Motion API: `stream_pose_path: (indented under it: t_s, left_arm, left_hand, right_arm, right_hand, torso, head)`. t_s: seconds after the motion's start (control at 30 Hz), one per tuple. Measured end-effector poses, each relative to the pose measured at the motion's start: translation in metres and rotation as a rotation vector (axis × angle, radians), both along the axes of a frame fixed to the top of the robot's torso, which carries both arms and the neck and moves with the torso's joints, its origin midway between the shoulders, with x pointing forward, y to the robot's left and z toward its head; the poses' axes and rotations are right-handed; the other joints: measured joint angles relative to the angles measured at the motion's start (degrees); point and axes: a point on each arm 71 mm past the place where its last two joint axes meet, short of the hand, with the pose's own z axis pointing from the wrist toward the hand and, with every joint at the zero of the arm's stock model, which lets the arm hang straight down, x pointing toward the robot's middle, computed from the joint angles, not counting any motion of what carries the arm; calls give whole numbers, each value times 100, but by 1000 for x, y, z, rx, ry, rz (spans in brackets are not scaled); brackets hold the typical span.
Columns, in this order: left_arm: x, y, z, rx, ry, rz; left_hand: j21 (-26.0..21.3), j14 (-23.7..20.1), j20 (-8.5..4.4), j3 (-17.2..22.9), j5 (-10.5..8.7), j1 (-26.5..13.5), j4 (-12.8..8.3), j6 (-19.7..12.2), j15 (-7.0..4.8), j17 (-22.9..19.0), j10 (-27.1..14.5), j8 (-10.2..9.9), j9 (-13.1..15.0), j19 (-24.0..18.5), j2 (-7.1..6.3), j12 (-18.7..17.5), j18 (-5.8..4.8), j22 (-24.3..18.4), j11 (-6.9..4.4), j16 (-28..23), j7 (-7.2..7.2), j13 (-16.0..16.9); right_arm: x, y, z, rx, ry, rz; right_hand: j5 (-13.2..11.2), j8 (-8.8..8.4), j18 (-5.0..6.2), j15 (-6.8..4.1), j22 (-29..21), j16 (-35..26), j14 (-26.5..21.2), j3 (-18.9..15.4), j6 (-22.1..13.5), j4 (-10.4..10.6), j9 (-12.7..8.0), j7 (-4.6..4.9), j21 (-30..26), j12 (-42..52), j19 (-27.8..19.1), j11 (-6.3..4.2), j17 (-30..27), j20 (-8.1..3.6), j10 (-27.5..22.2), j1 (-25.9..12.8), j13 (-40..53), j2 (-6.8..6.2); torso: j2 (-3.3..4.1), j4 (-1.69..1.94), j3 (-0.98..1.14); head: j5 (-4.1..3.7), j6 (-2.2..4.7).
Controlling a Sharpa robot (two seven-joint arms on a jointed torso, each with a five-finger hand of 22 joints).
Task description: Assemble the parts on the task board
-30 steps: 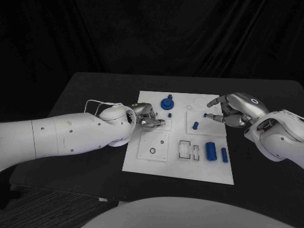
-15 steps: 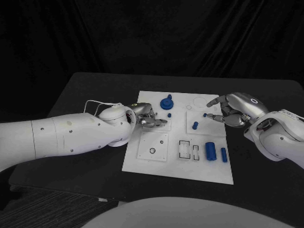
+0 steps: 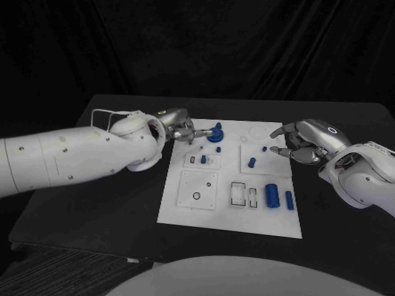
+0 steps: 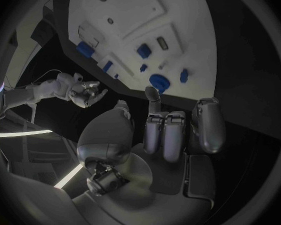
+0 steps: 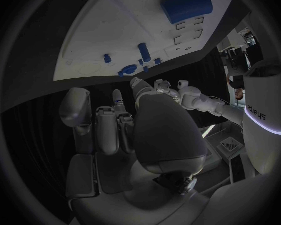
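- Lying flat in the middle of the black table [image 3: 117, 203], the white task board [image 3: 202, 216] is carrying several small blue parts on its surface.
- Reaching in from the left, the left hand [image 3: 181, 129] is hovering over the board's far left corner, its fingertips [image 3: 200, 132] pointing right towards the round blue knob part [image 3: 217, 132]; whether they are touching it I cannot tell.
- Looking through the left wrist view, that hand's fingers [image 4: 168, 135] are lying side by side and curled in a little, with nothing showing between them, so whether it is open or closed I cannot tell.
- Hanging at the board's far right edge, the right hand [image 3: 302, 143] is holding nothing, its fingers loosely curved and apart, palm turned towards the board.
- Standing just left of the right hand's fingertips, a tiny blue stud [image 3: 264, 148] is sitting on the board, with a short blue peg [image 3: 252, 163] a little nearer.
- Sitting in a slot near the left hand, a small blue piece [image 3: 203, 159] is showing beside another blue dot [image 3: 219, 149].
- Lying on the board's near right part, a thick blue cylinder [image 3: 273, 195] and a thinner blue pin [image 3: 289, 200] are resting side by side, just apart.
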Motion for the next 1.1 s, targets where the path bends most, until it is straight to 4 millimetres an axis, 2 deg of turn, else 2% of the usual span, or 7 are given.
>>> stream_pose_path:
  t_s: [0.17, 0.33, 0.4, 0.47, 0.6, 0.8, 1.1]
  left_arm:
    - [25, 10, 45, -44, 12, 38]
    - [42, 16, 59, -40, 99, 55]
    - [48, 16, 59, -24, 139, 56]
    - [54, 16, 57, -1, 180, 55]
    - [62, 15, 50, 46, 242, 53]
    - [70, 15, 29, 104, 306, 61]
    - [75, 10, 6, 149, 349, 63]
  left_hand:
    - [125, 0, 12, -170, 0, 216, 1, -112, 0, 0, 0, 39, 157, 70, 67, 1, 0, 0, 0, 0, 26, 0]
    - [195, 0, 32, -232, 0, 484, -15, -153, 0, 0, 0, 83, 276, 91, 170, 1, 0, 0, 0, 0, 34, 0]
    - [205, 0, 44, -199, 184, 902, -84, -223, 0, 0, 0, 83, 326, 103, 248, 1, 0, 0, 0, 0, 32, 0]
    - [205, 0, 44, -176, 239, 1090, -105, -289, 1, 0, 0, 59, 332, 103, 291, 1, 0, 0, 0, 0, 60, 0]
    - [205, 0, 44, -176, 239, 1263, -104, -423, 1, 0, 0, -73, 314, 102, 287, 1, 0, 5, 0, 0, 90, 0]
    - [204, 12, 63, -176, 239, 1328, -104, -556, 13, 0, 2, -156, 285, 121, 303, 1, -1, 4, 37, 0, 140, 0]
    - [203, 21, 95, -201, 239, 1384, -79, -667, 63, 0, -4, -394, 164, 112, 302, 1, 0, 4, 80, 0, 193, 0]
  right_arm:
    - [-1, -1, 1, 7, -6, -3]
    - [-2, 0, 2, 14, -8, -3]
    - [-2, 0, 2, 16, -8, -3]
    - [-2, 0, 2, 17, -7, -3]
    - [-2, 1, 2, 20, -6, -2]
    - [-2, 1, 2, 22, -4, -1]
    - [-2, 2, 2, 24, -3, 2]
  right_hand:
    - [0, 0, 0, 0, 0, 0, 0, -26, 0, 26, -12, 0, 0, 0, 0, 0, 0, 0, 0, -15, 0, -13]
    - [0, 0, 0, 0, -1, 0, 0, -56, 0, 56, -16, 0, 0, 0, 0, 0, 0, 0, 0, -109, 0, -1]
    - [0, 0, 0, 0, -1, 0, 0, -56, 0, 56, -18, 0, 0, 0, 0, 0, 0, 0, 0, -109, 0, 0]
    - [0, 0, 0, 0, -1, 0, 0, -56, 0, 56, -22, 0, 0, 0, 0, 0, 0, 0, 0, -109, 0, -1]
    - [-1, 0, 0, 0, -1, 0, 0, -40, 21, 73, -21, -21, 0, 0, 0, 0, 0, 0, 0, -109, 0, 0]
    - [21, 0, 0, 0, -1, 0, 0, -40, 21, 73, -21, -21, 0, 0, 0, 0, 0, 0, 0, -108, 0, -1]
    - [21, 0, 0, 0, -2, 0, 0, -40, 21, 73, -28, -21, 0, 0, 0, 0, 0, 0, 0, -108, 0, -1]
  torso:
    - [0, -1, -1]
    - [5, -5, -6]
    - [9, -4, -8]
    - [12, -4, -8]
    - [11, -5, -1]
    - [16, -3, 13]
    - [53, -10, -19]
  head:
    - [-17, 0]
    - [-19, 0]
    - [-19, 0]
    - [-25, 0]
    - [-40, 0]
    - [-46, 0]
    - [-8, 0]
